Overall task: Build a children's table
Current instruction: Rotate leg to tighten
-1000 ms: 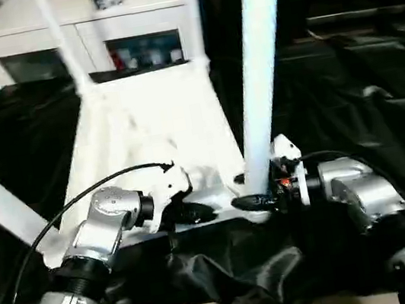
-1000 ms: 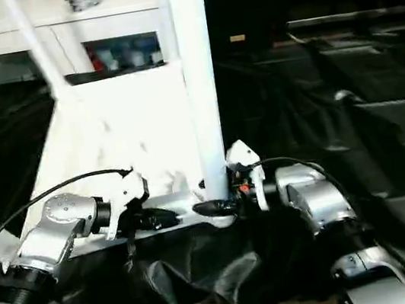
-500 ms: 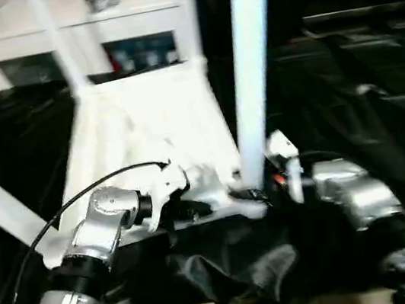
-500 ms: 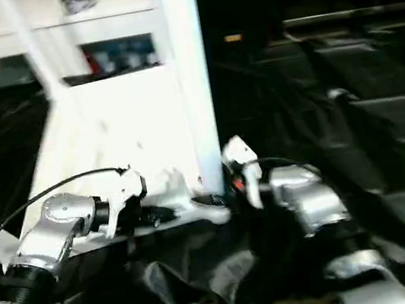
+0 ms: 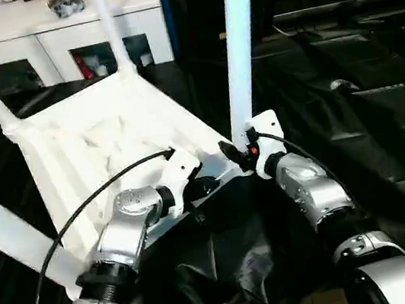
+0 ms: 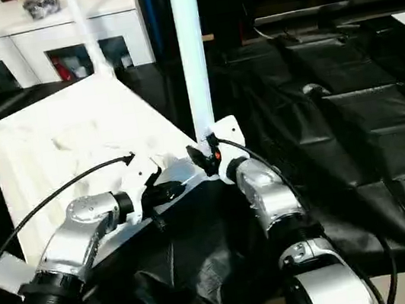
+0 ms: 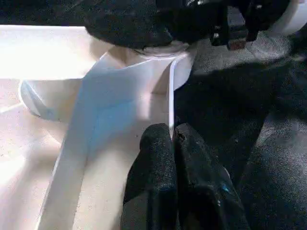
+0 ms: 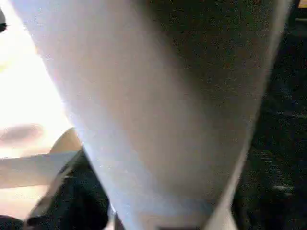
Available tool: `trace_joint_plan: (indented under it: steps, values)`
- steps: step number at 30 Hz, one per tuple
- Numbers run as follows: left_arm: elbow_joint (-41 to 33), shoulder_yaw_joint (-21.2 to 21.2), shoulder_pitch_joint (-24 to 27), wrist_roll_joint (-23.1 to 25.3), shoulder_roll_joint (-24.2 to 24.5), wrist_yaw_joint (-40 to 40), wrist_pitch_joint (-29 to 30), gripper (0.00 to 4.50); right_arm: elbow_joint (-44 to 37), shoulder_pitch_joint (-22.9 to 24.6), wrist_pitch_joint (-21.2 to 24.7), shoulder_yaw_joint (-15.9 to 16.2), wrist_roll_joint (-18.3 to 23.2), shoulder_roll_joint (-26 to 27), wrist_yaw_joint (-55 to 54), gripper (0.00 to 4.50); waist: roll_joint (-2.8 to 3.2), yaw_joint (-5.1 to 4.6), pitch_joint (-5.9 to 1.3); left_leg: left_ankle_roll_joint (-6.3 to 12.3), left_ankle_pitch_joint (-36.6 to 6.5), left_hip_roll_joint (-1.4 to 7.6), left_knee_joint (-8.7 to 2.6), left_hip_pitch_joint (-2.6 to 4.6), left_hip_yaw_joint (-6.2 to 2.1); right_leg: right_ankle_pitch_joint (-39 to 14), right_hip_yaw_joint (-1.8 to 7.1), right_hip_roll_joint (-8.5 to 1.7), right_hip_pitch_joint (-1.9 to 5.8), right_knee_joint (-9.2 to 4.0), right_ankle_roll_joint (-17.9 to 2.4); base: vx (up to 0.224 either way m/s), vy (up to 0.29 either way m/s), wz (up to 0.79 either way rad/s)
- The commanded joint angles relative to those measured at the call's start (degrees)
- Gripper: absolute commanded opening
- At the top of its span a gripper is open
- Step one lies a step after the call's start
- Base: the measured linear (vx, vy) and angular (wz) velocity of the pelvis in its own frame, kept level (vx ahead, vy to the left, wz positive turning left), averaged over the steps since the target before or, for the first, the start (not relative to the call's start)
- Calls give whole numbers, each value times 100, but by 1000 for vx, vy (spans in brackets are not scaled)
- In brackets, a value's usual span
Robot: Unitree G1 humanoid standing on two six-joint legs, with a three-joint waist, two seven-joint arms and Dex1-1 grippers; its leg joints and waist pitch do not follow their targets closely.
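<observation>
The white plastic rectangular tabletop (image 5: 102,148) is lying upside down, ribbed underside up, on a black cloth-covered bench (image 5: 352,120), with long white tapered tube legs standing up from its rounded corner sockets: one near leg (image 5: 238,46) rising at the near right corner, another (image 5: 2,226) slanting off at the near left, and two far ones (image 5: 110,28) by the white glass-door cabinet (image 5: 53,37) behind. The left gripper (image 7: 173,143) is pinching the thin near rim of the tabletop between its closed black fingers (image 7: 153,163). The right gripper (image 5: 235,153) is sitting at the foot of the near right leg, its fingers spread about the tube's width around it, though whether they are actually pressing on it cannot be told
</observation>
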Motion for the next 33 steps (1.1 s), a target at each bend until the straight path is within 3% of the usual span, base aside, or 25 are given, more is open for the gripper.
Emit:
trace_joint_plan:
  steps: [1, 5, 10, 15, 18, 19, 22, 25, 33]
  values:
    - [-185, -270, -164, -126, -148, -154, -135, 0, 174, 0, 114, 464, 38, 319, 612, 337, -37, 48, -351, 567, -995, 32, -302, -19, 35, -636, 156, -210, 355, -411, -1567, 0, 0, 0]
    - [-45, -284, -289, -96, 64, -377, -293, 0, -270, 177, 191, 790, 182, 9, 1947, 337, -28, 46, -359, 602, -974, 29, -293, -29, 29, -435, 156, -199, 377, -386, -1595, 0, 0, 0]
    - [172, -323, -430, -155, 346, -873, -477, 0, -1097, 585, 383, 1296, 427, -614, 3680, 337, -25, 189, -374, 771, -841, 56, -255, -12, 48, -190, 151, -187, 376, -350, -1650, 0, 0, 0]
    - [363, -403, -528, -207, 564, -1450, -710, 0, -1518, 770, 776, 1463, 631, -1009, 4561, 337, -42, 277, -326, 577, -1239, 60, -301, 22, 51, -998, 158, -198, 338, -428, -1525, 0, 0, 0]
    - [464, -422, -572, -249, 621, -1654, -831, 0, -1679, 831, 1030, 1520, 708, -1124, 4839, 337, -35, 333, -340, 485, -1266, 76, -310, 40, 43, -1131, 175, -213, 324, -427, -1449, 0, 0, 0]
    - [592, -451, -630, -284, 666, -1796, -950, 0, -1915, 913, 1300, 1610, 771, -1240, 5060, 337, -38, 335, -332, 466, -1242, 68, -313, 28, 41, -1113, 175, -205, 327, -430, -1437, 0, 0, 0]
    - [709, -465, -682, -291, 688, -1877, -1035, 0, -2059, 965, 1423, 1670, 769, -1303, 5175, 337, -26, 366, -359, 487, -1037, 66, -294, 17, 39, -764, 176, -208, 333, -393, -1477, 0, 0, 0]
    - [791, -461, -712, -266, 684, -1928, -1099, 0, -2082, 966, 1476, 1673, 729, -1293, 5136, 305, -17, 374, -369, 480, -985, 67, -287, 12, 37, -571, 170, -212, 335, -369, -1531, 0, 0, 0]
    - [875, -463, -695, -254, 647, -1926, -1203, 0, -2135, 985, 1535, 1651, 650, -1298, 5077, 257, -28, 403, -348, 372, -1197, 71, -313, 22, 35, -1101, 177, -227, 329, -422, -1376, 0, 0, 0]
